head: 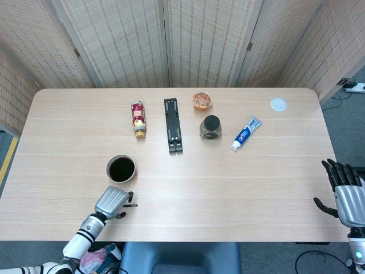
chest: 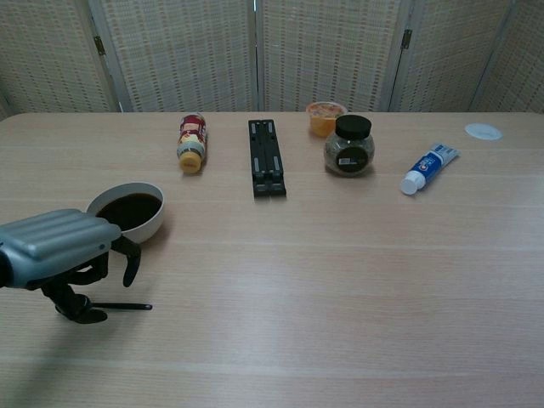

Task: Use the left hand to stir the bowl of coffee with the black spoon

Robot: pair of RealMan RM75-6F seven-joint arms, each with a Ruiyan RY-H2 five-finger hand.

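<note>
Covering the black spoon [chest: 119, 306], the left hand [chest: 64, 255] curls its fingers downward; grip unclear. Right hand [head: 345, 191] fingers spread. Labels are unreadable.

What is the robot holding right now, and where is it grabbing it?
It cannot be told. The left hand covers the bowl end of the black spoon, which lies on the table; a grip is not visible. The right hand holds nothing.

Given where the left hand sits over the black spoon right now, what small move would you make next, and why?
Probably close the left hand on the black spoon and lift. The hand covers the spoon's bowl end, the handle still lies flat on the table, and the bowl of coffee waits just behind.
</note>
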